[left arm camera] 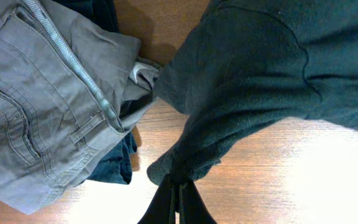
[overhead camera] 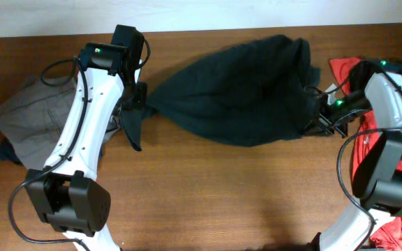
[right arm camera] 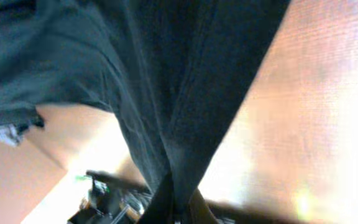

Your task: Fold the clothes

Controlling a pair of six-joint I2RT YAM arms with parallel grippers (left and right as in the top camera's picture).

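Note:
The dark green-black T-shirt [overhead camera: 243,90] hangs stretched between my two grippers over the back of the table. My left gripper [overhead camera: 137,104] is shut on its left end; in the left wrist view the jaws [left arm camera: 179,190] pinch a bunched corner of the shirt [left arm camera: 272,68]. My right gripper [overhead camera: 321,111] is shut on its right end; in the right wrist view the jaws [right arm camera: 179,202] clamp the cloth [right arm camera: 135,68]. No lettering shows. A grey jacket lies at the left, also in the left wrist view [left arm camera: 36,106].
A red top [overhead camera: 344,68] lies at the right edge, partly under the right arm, with more red cloth [overhead camera: 400,230] at the bottom right corner. A dark blue garment [left arm camera: 114,165] lies under the grey jacket. Bare wooden table [overhead camera: 222,195] spans the front.

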